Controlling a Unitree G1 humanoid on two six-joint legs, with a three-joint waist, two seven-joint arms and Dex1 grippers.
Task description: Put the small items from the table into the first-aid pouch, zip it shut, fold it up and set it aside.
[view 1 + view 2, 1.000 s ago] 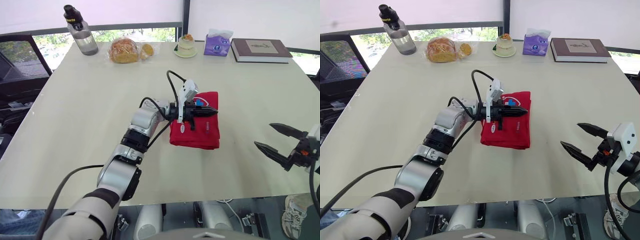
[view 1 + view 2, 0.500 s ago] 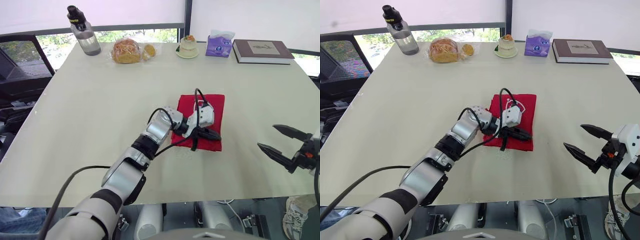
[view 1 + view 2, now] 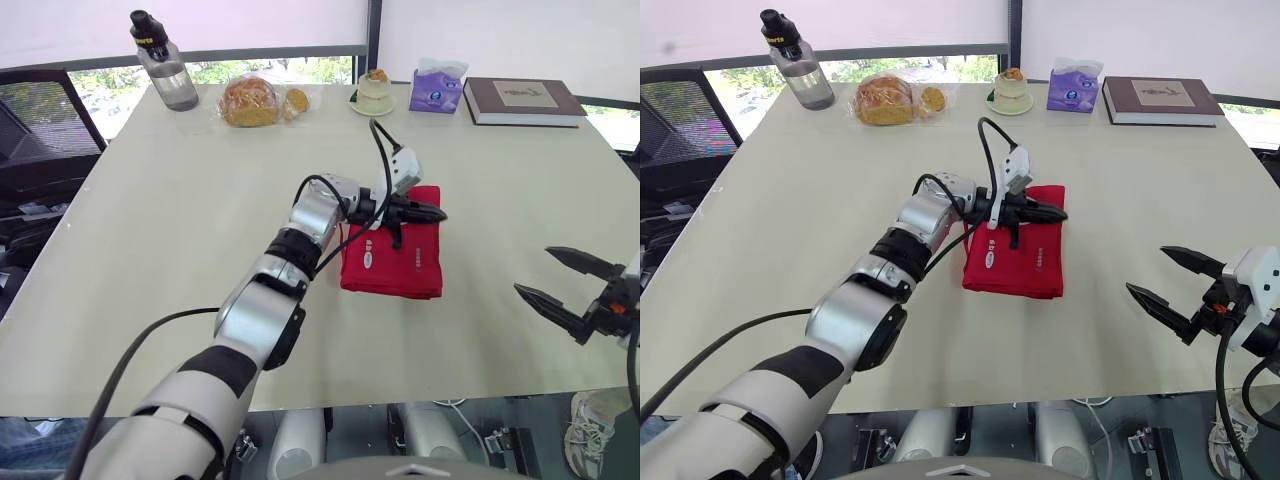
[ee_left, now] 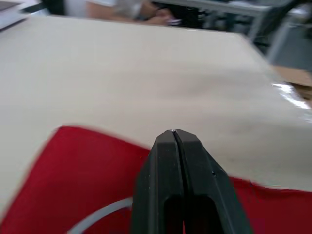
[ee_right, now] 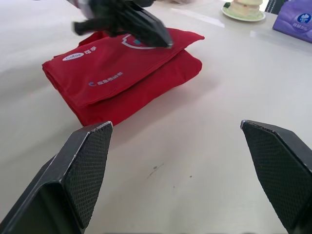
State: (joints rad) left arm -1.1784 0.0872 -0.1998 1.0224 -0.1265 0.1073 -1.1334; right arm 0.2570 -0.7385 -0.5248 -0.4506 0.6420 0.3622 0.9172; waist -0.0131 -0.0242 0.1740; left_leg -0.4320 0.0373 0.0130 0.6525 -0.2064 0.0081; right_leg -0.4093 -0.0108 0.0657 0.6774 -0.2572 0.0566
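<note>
Our left gripper (image 4: pixel 174 132) has its fingers pressed together with nothing between them, over the far edge of the pouch (image 3: pixel 395 265); we cannot tell whether it touches the cloth. The pouch lies folded on the middle of the table (image 3: pixel 170 210), flap on top. Our right gripper (image 3: pixel 532 269) is spread wide, well apart over the table's right side. We judge only the setting aside remains: spread the fingers, pinch all folded layers at one edge so the fold holds, then carry it low to bare table.
</note>
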